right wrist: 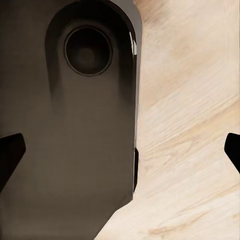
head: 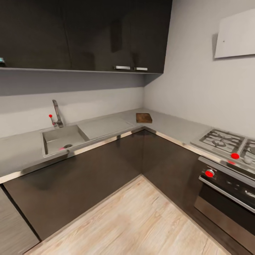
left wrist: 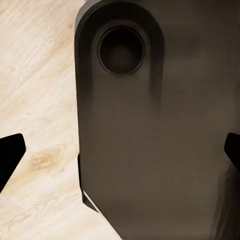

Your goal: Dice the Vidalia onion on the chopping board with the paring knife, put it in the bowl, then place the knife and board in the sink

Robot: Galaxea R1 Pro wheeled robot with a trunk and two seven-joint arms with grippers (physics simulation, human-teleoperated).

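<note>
In the head view the steel sink (head: 53, 136) is set into the grey countertop (head: 106, 125) at the left, with its chrome tap (head: 56, 113) behind it. The brown chopping board (head: 143, 118) lies flat in the countertop's corner. The Vidalia onion, the paring knife and the bowl are out of view. A faint pink spot by the sink's drain is too blurred to identify. My left gripper (left wrist: 120, 155) and right gripper (right wrist: 120, 155) hang open with nothing held, fingertips wide apart, above my dark base and the wooden floor.
A gas hob (head: 226, 141) with red knobs sits over an oven (head: 226, 191) at the right. Dark wall cabinets (head: 106, 35) hang above the counter. Dark base cabinets line both walls. Pale wood floor (head: 141, 219) stretches between me and the counters.
</note>
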